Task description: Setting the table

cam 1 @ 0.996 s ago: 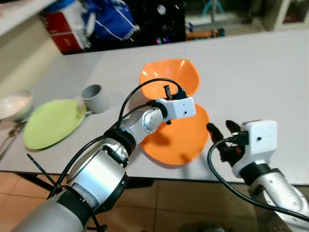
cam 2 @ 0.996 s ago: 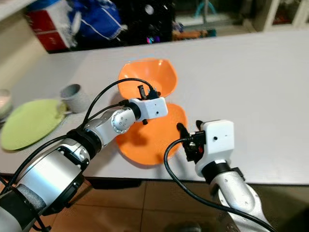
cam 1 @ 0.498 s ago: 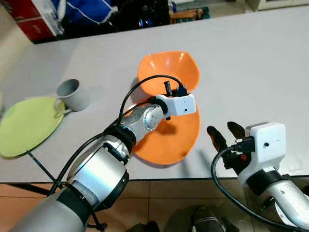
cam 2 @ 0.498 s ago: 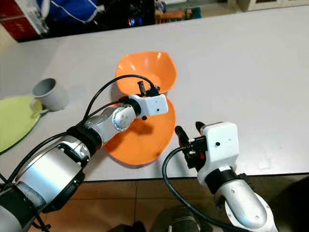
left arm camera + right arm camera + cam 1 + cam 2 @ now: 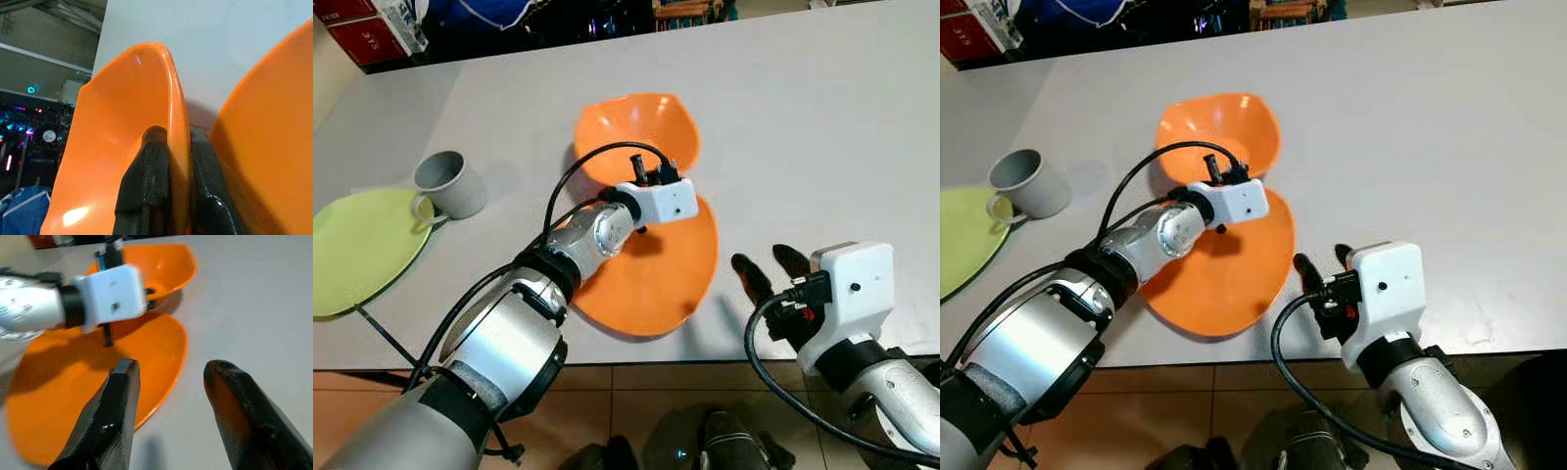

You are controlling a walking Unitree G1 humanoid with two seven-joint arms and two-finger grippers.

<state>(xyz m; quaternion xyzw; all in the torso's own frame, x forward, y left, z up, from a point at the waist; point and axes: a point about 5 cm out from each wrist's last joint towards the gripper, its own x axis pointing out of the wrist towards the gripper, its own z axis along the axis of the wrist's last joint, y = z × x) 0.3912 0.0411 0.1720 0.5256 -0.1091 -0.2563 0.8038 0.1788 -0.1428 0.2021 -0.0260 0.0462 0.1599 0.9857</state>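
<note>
An orange bowl point(image 5: 636, 132) rests on the pale table point(image 5: 822, 127), just behind an orange plate point(image 5: 651, 284) that stops a little short of the front edge. My left gripper point(image 5: 653, 178) is shut on the bowl's near rim, where bowl and plate meet. In the left wrist view its two black fingers point(image 5: 146, 181) pinch that rim point(image 5: 178, 147), one inside and one outside. My right gripper point(image 5: 769, 274) stands open to the right of the plate, near the front edge. In the right wrist view its fingers point(image 5: 112, 421) are spread wide with nothing between them, and the plate point(image 5: 146, 357) lies beyond.
A grey mug point(image 5: 445, 183) stands to the left of the bowl, beside a green plate point(image 5: 357, 250) at the table's left edge. A red box point(image 5: 372, 29) and a blue bag sit past the far edge. Brown floor tiles point(image 5: 636, 392) lie below the front edge.
The camera has shifted, so the whole scene sits differently in the picture. My left gripper keeps its hold on the bowl's rim, and my right gripper stays open beside the plate.
</note>
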